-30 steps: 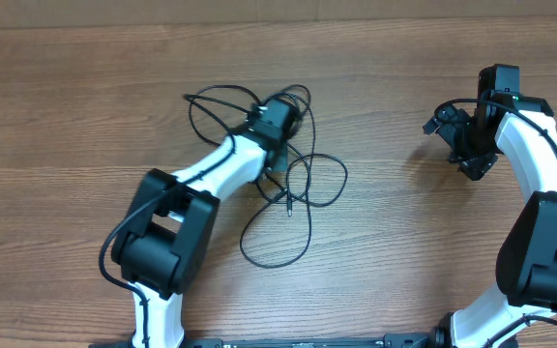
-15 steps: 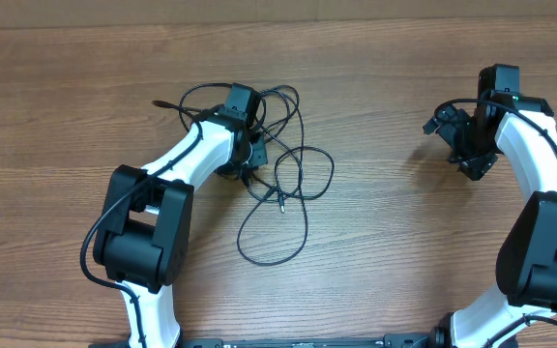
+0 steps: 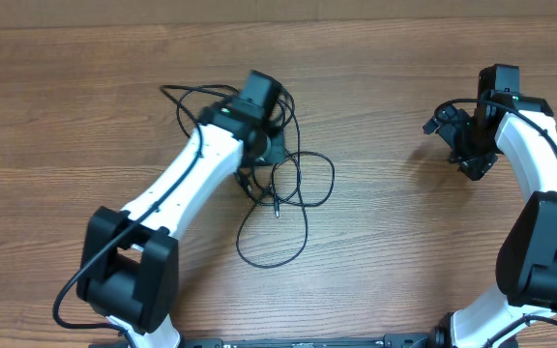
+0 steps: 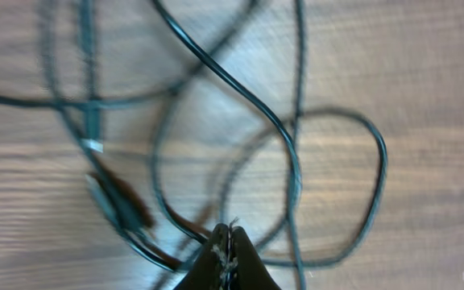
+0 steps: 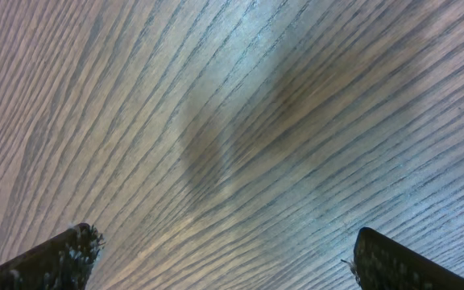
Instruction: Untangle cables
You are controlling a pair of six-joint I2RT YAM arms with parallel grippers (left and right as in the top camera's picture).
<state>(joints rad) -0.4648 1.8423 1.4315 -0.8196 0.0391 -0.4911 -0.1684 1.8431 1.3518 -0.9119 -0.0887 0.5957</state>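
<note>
— Raised since a second ago, the left gripper (image 4: 229, 243) sits above the tangle's far edge.
— Grip?
— Pressed shut. Thin, glossy black cables (image 3: 296, 188) loop beside it over the grained wooden table (image 3: 404, 251). The right gripper (image 3: 464, 140), well apart, gapes wide.

Table (image 3: 404, 251): matt wood-grain surface, smooth. Cables (image 4: 232, 80): black, slightly glossy sheath (plastic or rubber, cannot tell).

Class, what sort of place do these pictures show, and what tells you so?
Probably a robotics lab workbench: a wood-grain table, a left arm and a right arm mounted at its near edge, and tangled thin black cables lying on it.
</note>
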